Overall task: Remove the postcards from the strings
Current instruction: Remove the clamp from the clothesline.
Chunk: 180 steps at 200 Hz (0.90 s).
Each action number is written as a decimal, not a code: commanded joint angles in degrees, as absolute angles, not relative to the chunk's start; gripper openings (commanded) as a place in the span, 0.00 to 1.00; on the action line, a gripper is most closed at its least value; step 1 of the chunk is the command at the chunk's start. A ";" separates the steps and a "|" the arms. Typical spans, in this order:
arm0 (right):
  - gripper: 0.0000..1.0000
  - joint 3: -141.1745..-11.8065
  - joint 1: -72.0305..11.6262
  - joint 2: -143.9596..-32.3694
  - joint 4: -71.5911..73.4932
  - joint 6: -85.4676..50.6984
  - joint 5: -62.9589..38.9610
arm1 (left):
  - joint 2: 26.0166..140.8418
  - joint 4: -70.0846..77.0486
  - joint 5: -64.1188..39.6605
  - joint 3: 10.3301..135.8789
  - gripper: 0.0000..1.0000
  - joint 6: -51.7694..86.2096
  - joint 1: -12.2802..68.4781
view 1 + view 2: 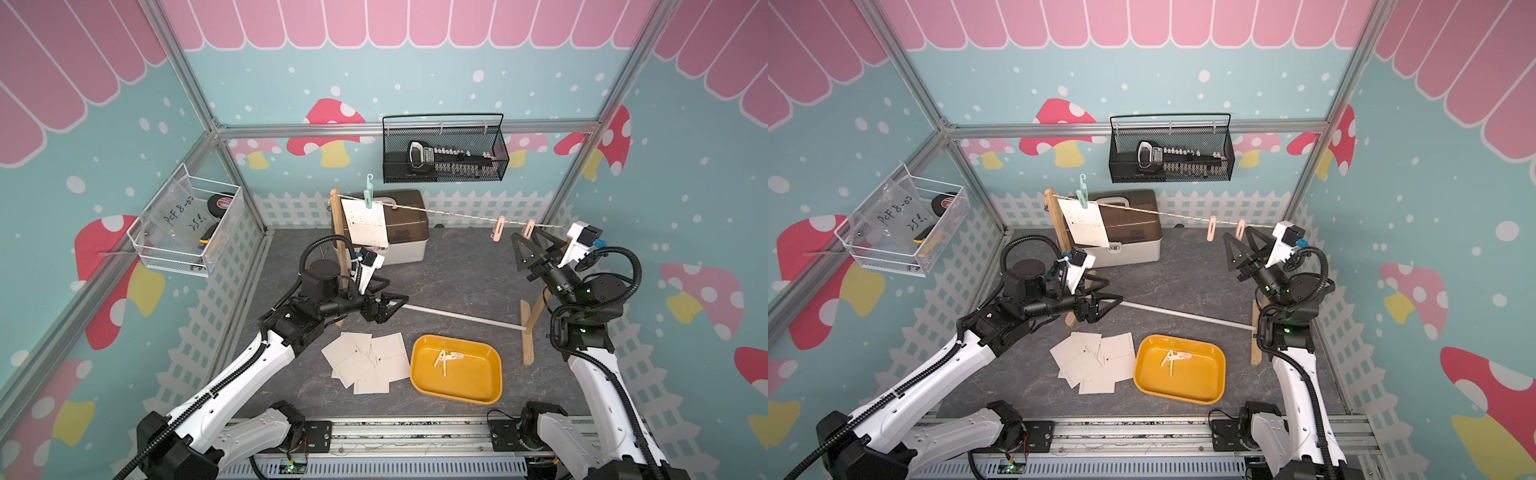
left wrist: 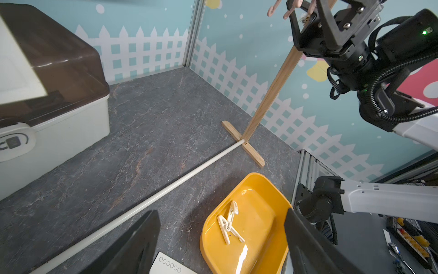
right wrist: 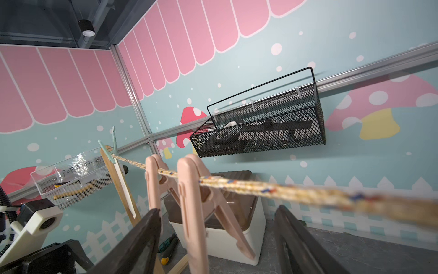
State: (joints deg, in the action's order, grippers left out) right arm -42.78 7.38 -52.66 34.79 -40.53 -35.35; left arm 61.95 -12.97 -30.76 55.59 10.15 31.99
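The string (image 1: 449,212) runs between two wooden posts. One postcard (image 1: 368,226) hangs at its left end under a green clothespin (image 1: 368,196). Several loose postcards (image 1: 365,363) lie overlapped on the table. Two pink clothespins (image 1: 498,230) hang near the string's right end. My right gripper (image 1: 525,232) is open around the nearer pink clothespin (image 3: 192,201) without touching it. My left gripper (image 1: 397,291) is open and empty, well above the white rod (image 2: 147,201) and just behind the loose cards.
A yellow tray (image 1: 457,400) holding white clothespins (image 2: 228,223) sits right of the card pile. A brown-lidded box (image 1: 405,249) stands behind the string. A black mesh basket (image 1: 444,170) and a white wire basket (image 1: 187,249) hang on the walls.
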 commanded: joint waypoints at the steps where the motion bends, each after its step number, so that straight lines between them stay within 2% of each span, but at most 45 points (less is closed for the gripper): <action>1: 0.75 -42.56 6.68 -53.48 36.14 -39.62 -32.85 | 62.39 -10.77 -32.26 55.18 0.87 8.11 32.47; 43: 0.75 -43.97 5.54 -56.65 41.65 -40.86 -37.36 | 63.15 -10.28 -32.61 55.02 0.87 7.75 32.62; 107: 0.71 -44.39 4.31 -58.77 46.34 -42.00 -38.75 | 63.11 -10.11 -32.51 54.32 0.87 7.30 32.74; 180: 0.67 -45.25 4.29 -57.17 45.31 -39.99 -38.94 | 62.93 -9.76 -32.33 54.31 0.87 7.29 32.74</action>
